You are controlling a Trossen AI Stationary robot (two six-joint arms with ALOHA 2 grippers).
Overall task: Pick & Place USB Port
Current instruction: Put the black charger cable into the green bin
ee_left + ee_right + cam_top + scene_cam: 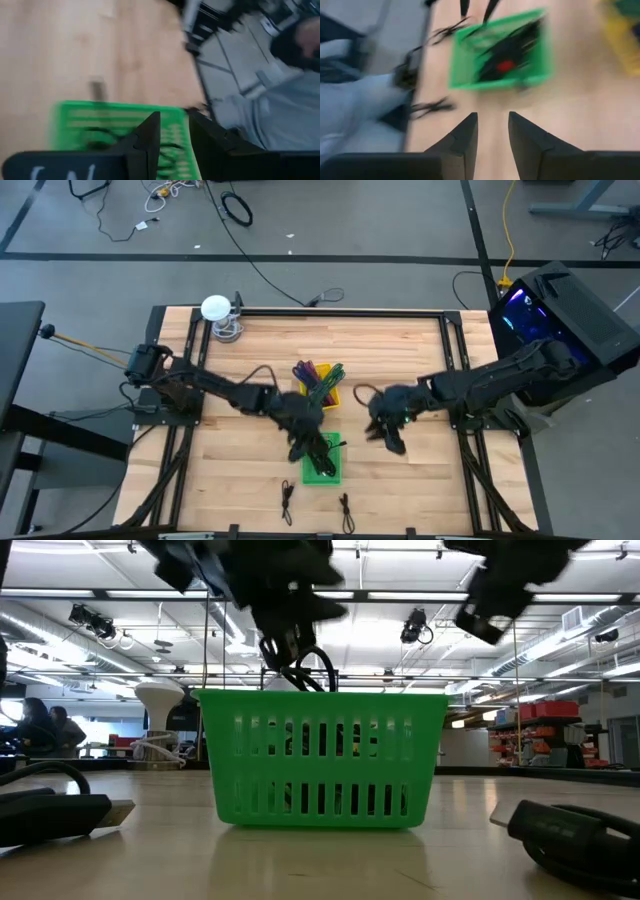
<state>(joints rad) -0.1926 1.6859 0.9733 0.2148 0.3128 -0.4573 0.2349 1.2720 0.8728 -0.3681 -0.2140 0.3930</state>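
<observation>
Half done, perhaps: counting dark leads inside the basket [322, 478] at 6 o'clock of the table [240, 480] centre, and spotting two loose cables [287, 502] at 6 o'clock of that basket, near the table edge. Hovering the left gripper [285, 635] over the basket's rim, with a black cable [315, 665] sticking up in a loop just beneath it, already lying in the basket. Keeping the left gripper part open, not clamping that cable. Keeping the right gripper [392, 442] at 3 o'clock of the basket, above bare wood, fingers [465, 135] slightly apart with nothing between them. Leaving the bin [335, 395] at 12 o'clock of the basket alone. Judging the cable as light, limp and springy, likely coiling, snagging on the slotted wall or dragging out again. Judging the stiff plug [60, 810] the better hold, since pinching mid-cord is risking slip and swing; lowering well inside before releasing.
</observation>
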